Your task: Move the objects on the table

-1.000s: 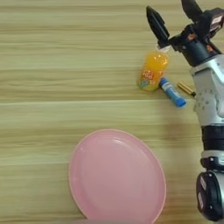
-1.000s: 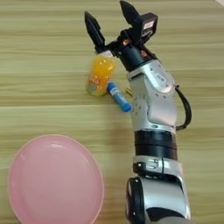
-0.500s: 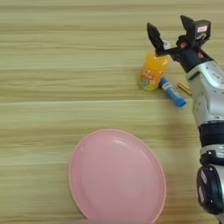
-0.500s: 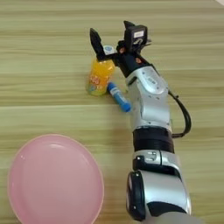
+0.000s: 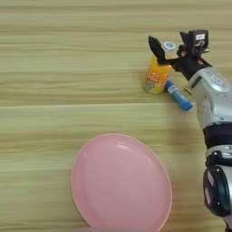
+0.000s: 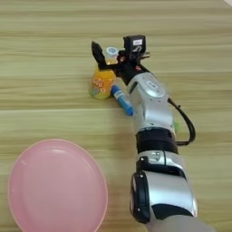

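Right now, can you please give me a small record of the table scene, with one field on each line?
surface: light wood-grain table
plate: round pink plate, near edge, nothing on it
bottle: small orange-drink bottle with white cap, upright, far right part
beside bottle: slim blue-handled object lying on the table, to the bottle's right
arm: silver right forearm, reaching from the near edge to the bottle
tool: two black fingers spread, one on each side of the bottle's cap, not closed on it

Twin overhead views (stereo) of table (image 5: 54, 59)
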Robot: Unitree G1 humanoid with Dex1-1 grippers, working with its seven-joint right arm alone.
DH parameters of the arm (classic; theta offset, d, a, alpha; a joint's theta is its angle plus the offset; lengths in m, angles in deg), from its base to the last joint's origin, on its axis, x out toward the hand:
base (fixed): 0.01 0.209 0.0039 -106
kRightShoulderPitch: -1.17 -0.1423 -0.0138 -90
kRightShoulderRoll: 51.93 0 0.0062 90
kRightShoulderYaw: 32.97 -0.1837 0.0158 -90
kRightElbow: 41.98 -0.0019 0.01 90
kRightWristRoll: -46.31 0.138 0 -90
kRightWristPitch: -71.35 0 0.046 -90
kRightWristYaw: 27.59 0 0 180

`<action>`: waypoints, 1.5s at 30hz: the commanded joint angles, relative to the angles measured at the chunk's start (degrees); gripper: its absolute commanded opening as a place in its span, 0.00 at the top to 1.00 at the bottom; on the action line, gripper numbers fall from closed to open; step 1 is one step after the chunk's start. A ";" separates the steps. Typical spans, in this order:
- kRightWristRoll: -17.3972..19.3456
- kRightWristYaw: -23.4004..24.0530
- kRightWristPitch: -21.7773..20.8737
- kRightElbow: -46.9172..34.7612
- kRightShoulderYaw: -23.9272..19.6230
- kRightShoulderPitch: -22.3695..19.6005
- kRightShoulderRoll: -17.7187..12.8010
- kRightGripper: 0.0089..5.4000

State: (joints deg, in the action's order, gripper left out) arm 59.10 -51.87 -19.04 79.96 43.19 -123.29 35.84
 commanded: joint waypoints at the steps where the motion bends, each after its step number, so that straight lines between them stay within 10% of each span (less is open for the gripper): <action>1: -1.29 0.93 -0.07 -0.80 0.76 -5.41 -2.48 0.00; 17: -4.83 1.38 -0.12 3.78 2.29 -4.61 -3.53 0.00; 32: -4.99 0.43 -0.58 5.98 2.53 -5.08 -3.95 0.34; 45: -2.77 -0.92 -2.85 -2.79 1.61 -3.51 -3.53 0.35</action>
State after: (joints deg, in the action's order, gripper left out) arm 54.60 -52.96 -18.34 84.33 45.93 -122.09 34.33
